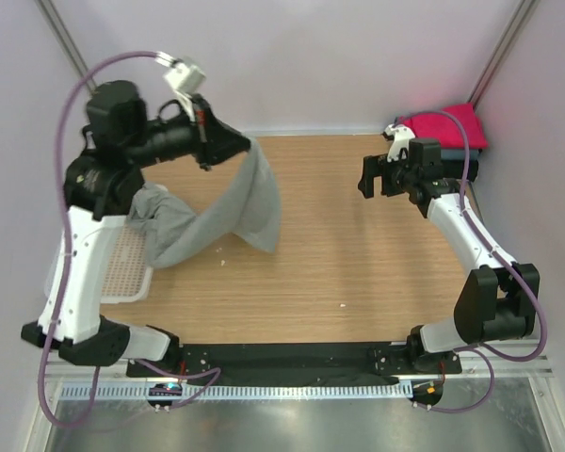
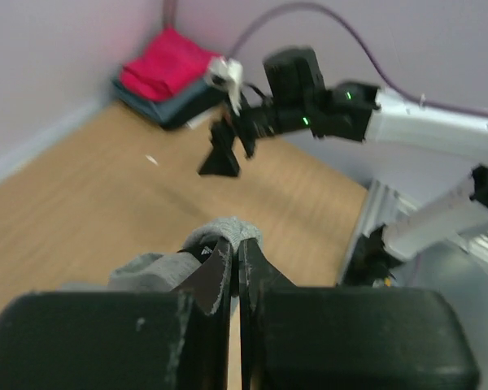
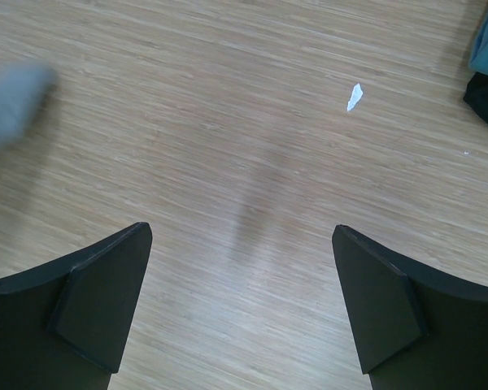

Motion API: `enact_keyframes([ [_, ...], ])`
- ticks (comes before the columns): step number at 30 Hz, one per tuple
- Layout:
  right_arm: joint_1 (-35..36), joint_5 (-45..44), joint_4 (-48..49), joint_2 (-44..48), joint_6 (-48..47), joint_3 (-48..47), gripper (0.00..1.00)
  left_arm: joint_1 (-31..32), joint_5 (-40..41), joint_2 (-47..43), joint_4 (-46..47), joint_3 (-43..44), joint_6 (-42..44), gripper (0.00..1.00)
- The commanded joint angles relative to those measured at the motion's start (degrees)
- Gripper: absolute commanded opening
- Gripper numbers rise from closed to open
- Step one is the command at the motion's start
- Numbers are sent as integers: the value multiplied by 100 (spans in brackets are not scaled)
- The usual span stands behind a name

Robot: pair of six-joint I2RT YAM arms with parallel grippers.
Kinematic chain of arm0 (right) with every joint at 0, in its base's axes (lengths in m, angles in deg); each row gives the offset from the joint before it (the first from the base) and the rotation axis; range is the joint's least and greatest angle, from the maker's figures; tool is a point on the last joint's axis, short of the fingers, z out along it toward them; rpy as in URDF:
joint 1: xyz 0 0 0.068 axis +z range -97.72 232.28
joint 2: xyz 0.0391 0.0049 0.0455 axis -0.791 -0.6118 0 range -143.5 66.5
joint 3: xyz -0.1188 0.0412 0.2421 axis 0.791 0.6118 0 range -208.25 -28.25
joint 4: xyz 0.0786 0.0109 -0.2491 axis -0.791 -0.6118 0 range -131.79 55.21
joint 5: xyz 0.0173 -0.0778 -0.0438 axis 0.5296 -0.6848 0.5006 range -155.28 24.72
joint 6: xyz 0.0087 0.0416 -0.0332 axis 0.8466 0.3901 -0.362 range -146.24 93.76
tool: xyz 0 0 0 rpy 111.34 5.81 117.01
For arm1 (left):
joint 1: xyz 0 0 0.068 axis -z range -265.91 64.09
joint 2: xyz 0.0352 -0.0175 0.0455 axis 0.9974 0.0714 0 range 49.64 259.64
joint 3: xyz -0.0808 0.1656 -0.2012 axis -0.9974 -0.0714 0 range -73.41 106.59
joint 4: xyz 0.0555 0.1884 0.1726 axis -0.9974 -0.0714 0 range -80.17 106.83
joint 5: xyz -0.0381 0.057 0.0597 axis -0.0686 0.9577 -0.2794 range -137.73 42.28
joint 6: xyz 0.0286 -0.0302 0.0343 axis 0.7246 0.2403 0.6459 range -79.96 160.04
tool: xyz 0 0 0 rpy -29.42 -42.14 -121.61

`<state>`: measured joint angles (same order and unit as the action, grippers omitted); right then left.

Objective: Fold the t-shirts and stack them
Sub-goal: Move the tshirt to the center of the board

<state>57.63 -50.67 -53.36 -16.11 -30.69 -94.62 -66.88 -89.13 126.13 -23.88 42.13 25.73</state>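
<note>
My left gripper (image 1: 248, 148) is shut on the heather-grey t-shirt (image 1: 235, 212) and holds it up above the table's far left; the shirt hangs down and trails back to the basket. In the left wrist view the grey cloth (image 2: 224, 231) bunches over the closed gripper (image 2: 236, 248), with a small white mark on the gripper's black finger. My right gripper (image 1: 369, 176) is open and empty over the table's right side; in the right wrist view it (image 3: 242, 244) hangs over bare wood. Folded magenta-red (image 1: 449, 124) and slate-blue (image 1: 471, 155) shirts are stacked at the far right corner.
A white mesh basket (image 1: 122, 273) stands at the left edge, partly under the left arm. The folded stack also shows in the left wrist view (image 2: 167, 73). A small white scrap (image 3: 354, 97) lies on the wooden table (image 1: 339, 254). Grey walls close in on three sides.
</note>
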Motion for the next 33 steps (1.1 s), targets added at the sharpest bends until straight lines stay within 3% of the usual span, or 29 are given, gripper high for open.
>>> enact_keyframes([
  [1, -51, -90, 257, 122, -91, -8, 100, 653, -438, 181, -1017, -67, 998, 0],
  [3, -68, -99, 266, 113, -91, 1, 100, 1126, -168, 357, -1806, 168, 1864, 0],
  [6, -77, -125, 257, 113, -83, -8, 100, 1882, 264, 744, -2678, 337, 2492, 0],
  [8, -95, -125, 275, 131, -83, -16, 100, 2025, 143, 858, -2600, 310, 2556, 0],
  [12, -104, -46, 248, 122, -56, -34, 100, 2359, 89, 1517, -2723, 1466, 2529, 0],
  [18, -113, -222, 248, 148, -135, -52, 100, 3367, 896, 2730, -2837, 3147, 2950, 0],
  [23, -192, -292, 336, 315, -127, 45, 100, 4214, 1812, 2968, -2618, 2975, 3382, 0],
  [27, -218, -283, 345, 368, -126, 80, 100, 4215, 1960, 2908, -2548, 2466, 3268, 2],
  [28, -218, -318, 345, 368, -135, 80, 100, 4215, 2066, 2829, -2495, 2203, 3276, 30],
  [29, -227, -353, 319, 368, -144, 63, 100, 4215, 2258, 2706, -2399, 1504, 3285, 47],
  [31, -227, -520, 284, 377, -196, 36, 100, 4188, 3372, 2190, -1857, 658, 3084, 72],
  [32, -227, -547, 223, 394, -249, -7, 100, 4066, 3628, 1977, -1635, -304, 3074, 91],
  [33, -235, -451, 135, 464, -354, -51, 100, 3978, 4362, 1758, -1355, -801, 3057, 95],
])
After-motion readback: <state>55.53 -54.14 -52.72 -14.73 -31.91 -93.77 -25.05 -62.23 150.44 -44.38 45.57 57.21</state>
